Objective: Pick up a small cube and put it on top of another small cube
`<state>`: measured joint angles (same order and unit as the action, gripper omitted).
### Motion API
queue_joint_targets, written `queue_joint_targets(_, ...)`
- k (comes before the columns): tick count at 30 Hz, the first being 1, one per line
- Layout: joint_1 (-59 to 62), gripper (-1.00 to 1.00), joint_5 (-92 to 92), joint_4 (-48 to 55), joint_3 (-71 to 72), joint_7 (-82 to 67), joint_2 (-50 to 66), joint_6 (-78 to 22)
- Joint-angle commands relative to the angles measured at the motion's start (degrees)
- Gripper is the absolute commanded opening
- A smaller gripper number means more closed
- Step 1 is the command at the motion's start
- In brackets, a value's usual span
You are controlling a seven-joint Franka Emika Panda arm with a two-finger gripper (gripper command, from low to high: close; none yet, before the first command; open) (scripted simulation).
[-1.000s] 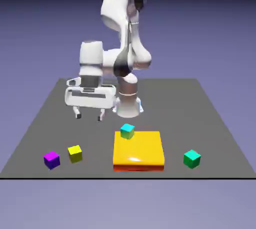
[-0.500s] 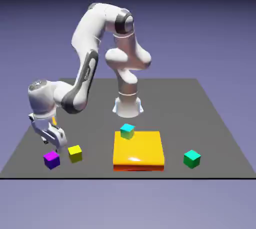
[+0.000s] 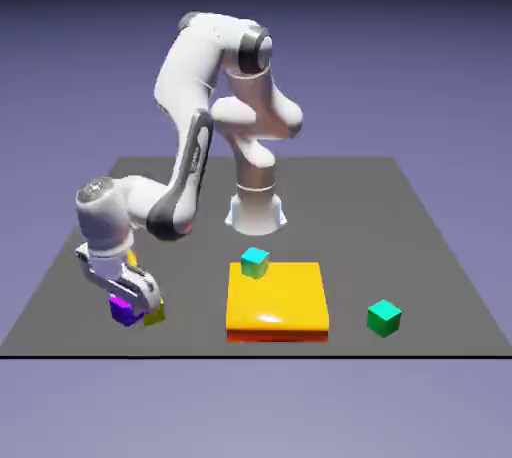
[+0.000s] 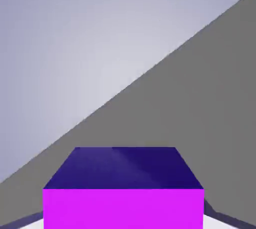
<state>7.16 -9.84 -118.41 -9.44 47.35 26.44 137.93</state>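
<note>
The purple cube [image 3: 125, 310] is in the grasp of the gripper [image 3: 132, 304]: its fingers are closed on two opposite sides of the cube, and in the hand view the magenta face and the dark blue face fill the space between them. Taking the orange slab [image 3: 277, 296] as the landmark, the purple cube is well apart from it, toward the exterior view's left, near the front edge of the dark table [image 3: 340, 211]. The yellow cube [image 3: 154, 315] is between the purple cube and the slab, just beside the purple one and partly hidden by the hand — I cannot tell if they are touching. From there to the slab's left edge, the table gives a stretch of open room. The cyan-topped cube [image 3: 255, 263] shows at the slab's far edge, toward its left corner. On the other side, the green cube [image 3: 384, 318] stands apart from the slab, to the exterior view's right, with bare surface around it and the front edge near. Behind the slab, the base of the white arm [image 3: 184, 76] stands toward the table's far edge. The surface is dark grey and plain; around it is the blue-violet backdrop [image 3: 420, 56], darker at the top.
</note>
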Motion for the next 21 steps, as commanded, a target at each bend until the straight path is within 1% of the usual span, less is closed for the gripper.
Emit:
queue_joint_targets(1,-1.84,-1.0,1.45,-0.45,2.07,0.98,-0.67,-0.12)
queue_joint_targets(12,-22.1,-1.0,15.69,-5.34,24.92,10.54,-8.01,-1.39)
queue_joint_targets(14,-22.57,-1.0,16.02,-5.45,25.45,10.76,-8.18,-1.42)
queue_joint_targets(18,-24.39,-1.0,19.25,-6.02,23.07,12.93,-0.1,7.02)
queue_joint_targets(19,-24.39,1.0,19.25,-6.02,23.07,12.93,-0.1,7.03)
queue_joint_targets(20,-24.39,1.0,19.25,-6.02,23.07,12.93,-0.1,7.03)
queue_joint_targets(21,-23.92,1.0,18.42,-5.88,23.68,12.37,-2.17,4.86)
